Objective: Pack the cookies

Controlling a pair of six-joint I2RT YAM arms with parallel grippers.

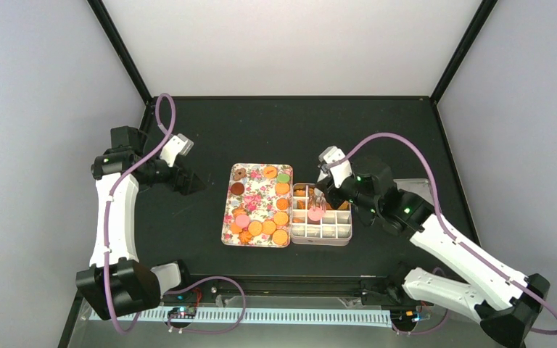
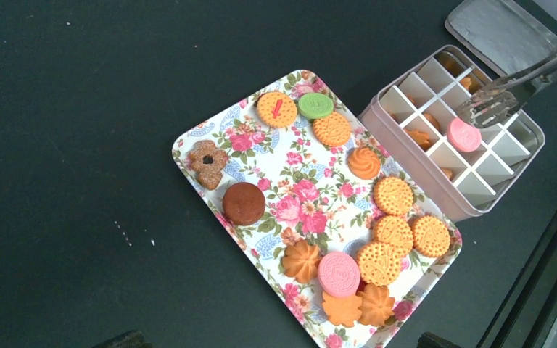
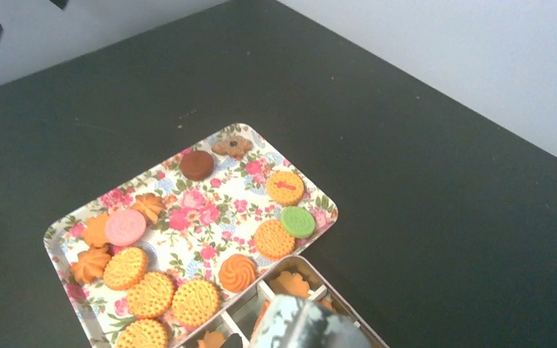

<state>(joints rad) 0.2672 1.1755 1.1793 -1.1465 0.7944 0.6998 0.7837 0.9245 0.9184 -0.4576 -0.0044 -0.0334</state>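
Note:
Many small round cookies (image 1: 281, 218) lie on the flower-patterned tray (image 1: 257, 192): mostly orange (image 2: 394, 194), plus brown (image 2: 244, 203), pink (image 2: 339, 274) and green (image 2: 315, 106). They also show in the right wrist view (image 3: 151, 293). A divided box (image 1: 323, 232) touches the tray's right side and holds a few orange cookies. My right gripper (image 1: 333, 190) is shut on metal tongs (image 2: 500, 101), which hold a pink cookie (image 2: 464, 135) over the box's compartments. My left gripper (image 1: 192, 183) hovers left of the tray, open and empty, its fingertips (image 2: 120, 338) wide apart.
The box's grey lid (image 2: 500, 29) lies on the black table beyond the box, under the right arm. A metal rail (image 1: 261, 315) runs along the table's near edge. White walls close in the sides and back.

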